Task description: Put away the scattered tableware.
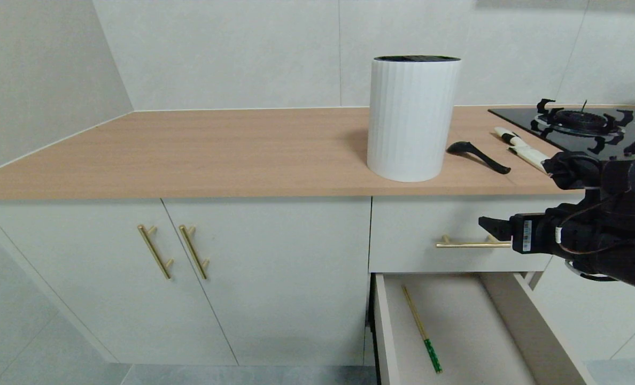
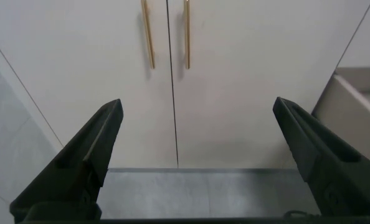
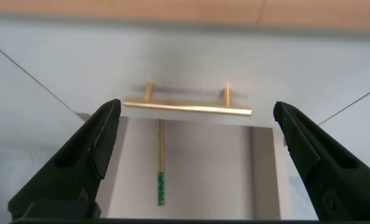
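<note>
While the right end effector point(image 3: 196, 106) gapes empty facing the drawer handle point(image 1: 464, 244), the left end effector point(image 2: 197, 102) gapes empty too.

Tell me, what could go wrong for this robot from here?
The right pincer hangs open close to the upper drawer's brass handle, with the lower drawer pulled out beneath; it might snag the handle or bump the drawer's wall. The black spoon and the white-handled knife lie between the tall white holder and the stove, so a reach for them could knock either. The knife lies flat on the counter and may slip from a grip.
</note>
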### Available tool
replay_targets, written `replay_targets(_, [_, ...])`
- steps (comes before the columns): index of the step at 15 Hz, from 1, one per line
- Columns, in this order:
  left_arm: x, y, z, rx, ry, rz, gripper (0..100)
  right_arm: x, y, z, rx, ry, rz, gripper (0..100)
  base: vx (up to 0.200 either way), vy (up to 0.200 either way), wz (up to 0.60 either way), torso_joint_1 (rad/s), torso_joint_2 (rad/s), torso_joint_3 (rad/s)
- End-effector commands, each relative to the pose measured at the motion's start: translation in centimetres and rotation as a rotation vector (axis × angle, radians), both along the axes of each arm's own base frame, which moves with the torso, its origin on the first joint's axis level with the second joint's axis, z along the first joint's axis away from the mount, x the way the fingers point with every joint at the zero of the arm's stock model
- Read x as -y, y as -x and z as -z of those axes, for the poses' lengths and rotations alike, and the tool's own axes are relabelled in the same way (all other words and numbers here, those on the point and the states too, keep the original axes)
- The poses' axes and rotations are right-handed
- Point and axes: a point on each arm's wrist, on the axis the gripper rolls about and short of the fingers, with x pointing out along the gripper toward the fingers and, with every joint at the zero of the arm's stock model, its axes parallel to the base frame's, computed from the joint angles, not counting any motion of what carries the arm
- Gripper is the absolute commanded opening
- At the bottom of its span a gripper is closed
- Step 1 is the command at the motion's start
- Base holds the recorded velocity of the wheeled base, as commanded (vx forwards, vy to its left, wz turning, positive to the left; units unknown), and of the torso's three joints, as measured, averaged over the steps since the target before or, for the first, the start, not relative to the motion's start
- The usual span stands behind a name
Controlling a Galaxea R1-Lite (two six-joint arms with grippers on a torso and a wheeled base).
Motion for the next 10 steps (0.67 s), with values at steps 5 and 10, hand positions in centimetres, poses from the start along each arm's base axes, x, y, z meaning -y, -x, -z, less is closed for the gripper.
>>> replay_targets(5, [0.0, 0.0, 0.0, -0.002, 0.0, -0.001, 100, -0.1, -0.3, 0.3, -0.013, 0.003, 0.001, 100, 0.0, 0.0, 0.0, 0.176, -0.46, -0.298])
replay_targets(10, [0.0, 0.0, 0.0, -0.002, 0.0, -0.001, 100, 0.3, -1.1, 1.0, -0.017, 0.004, 0.022, 100, 0.0, 0.0, 0.0, 0.193, -0.47, -0.28])
